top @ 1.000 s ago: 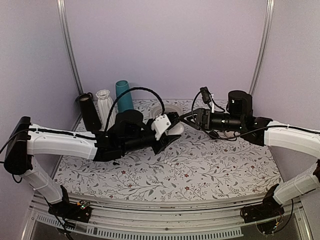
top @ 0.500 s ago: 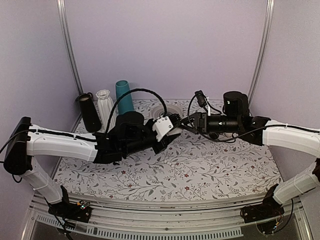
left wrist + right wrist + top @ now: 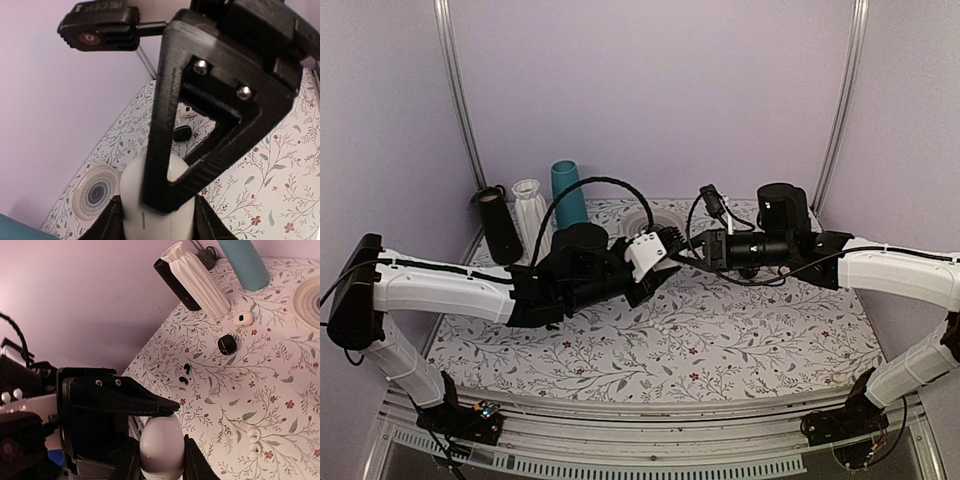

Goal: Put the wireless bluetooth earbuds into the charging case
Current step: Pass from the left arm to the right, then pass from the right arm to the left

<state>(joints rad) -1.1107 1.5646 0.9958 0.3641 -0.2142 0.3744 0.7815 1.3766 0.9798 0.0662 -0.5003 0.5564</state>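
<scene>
currently steadying the charging case [image 3: 160, 440] aloft, with left gripper [image 3: 156, 227] and right gripper [image 3: 159, 465] both clamped on it. probably next: letting go with the left gripper, keeping it in the right.

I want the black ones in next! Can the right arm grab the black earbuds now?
Probably not yet: the right tool is closed on the white case in the air, though the black earbuds lie uncovered on the table.

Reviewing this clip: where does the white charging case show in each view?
Top external: partly visible, a white bit between the gripper fingers mid-table.
Left wrist: white charging case, bottom centre.
Right wrist: bottom centre.
Shared landmark: ringed disc, seen in all three.
</scene>
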